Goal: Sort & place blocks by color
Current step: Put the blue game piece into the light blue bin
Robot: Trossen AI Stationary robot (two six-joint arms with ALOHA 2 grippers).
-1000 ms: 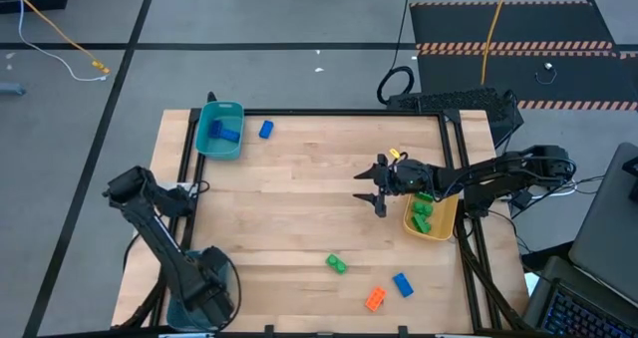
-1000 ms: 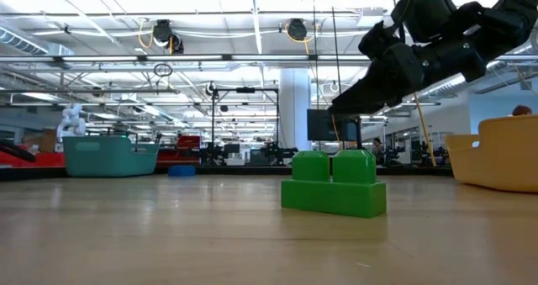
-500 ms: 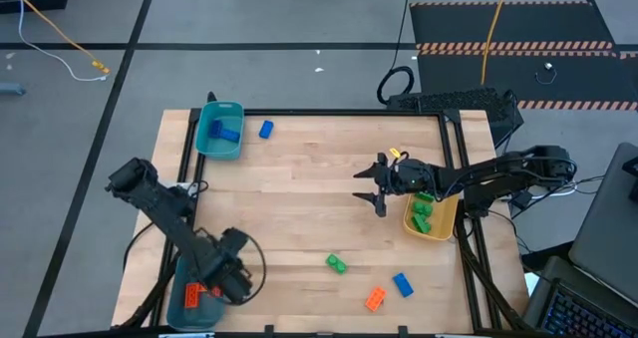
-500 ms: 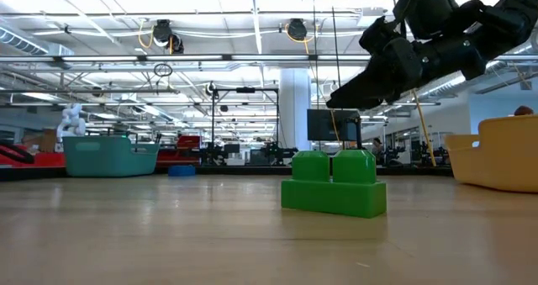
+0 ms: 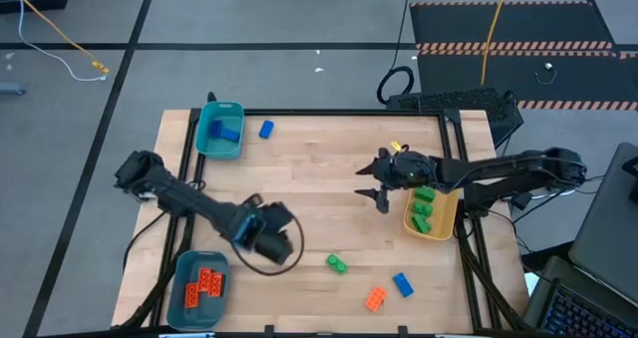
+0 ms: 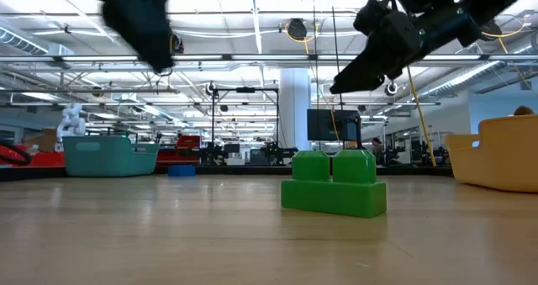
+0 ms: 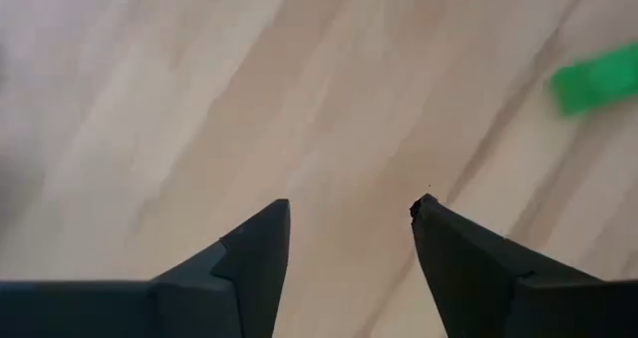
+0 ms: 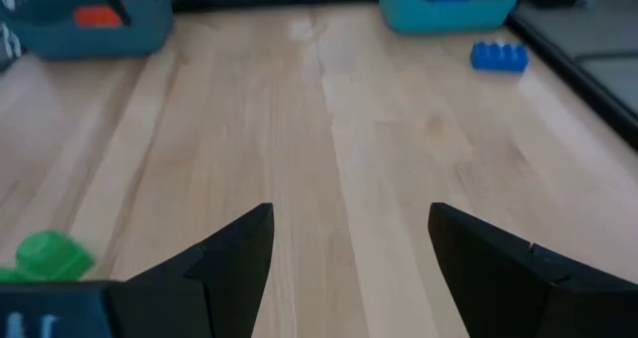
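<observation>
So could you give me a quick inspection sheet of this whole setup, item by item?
Surface: wooden table, bare across its middle.
Job's things: loose green block, orange block and blue block near the front edge; another blue block beside the rear teal bin. Orange blocks lie in the front teal bin, green ones in the yellow bin.
Clutter: nothing seen.
Grippers: left gripper open and empty, above the table left of the green block; right gripper open and empty, above the table beside the yellow bin.
Cables: orange cable and black cable on the floor.
Surroundings: grey floor, striped mat at the rear right.
</observation>
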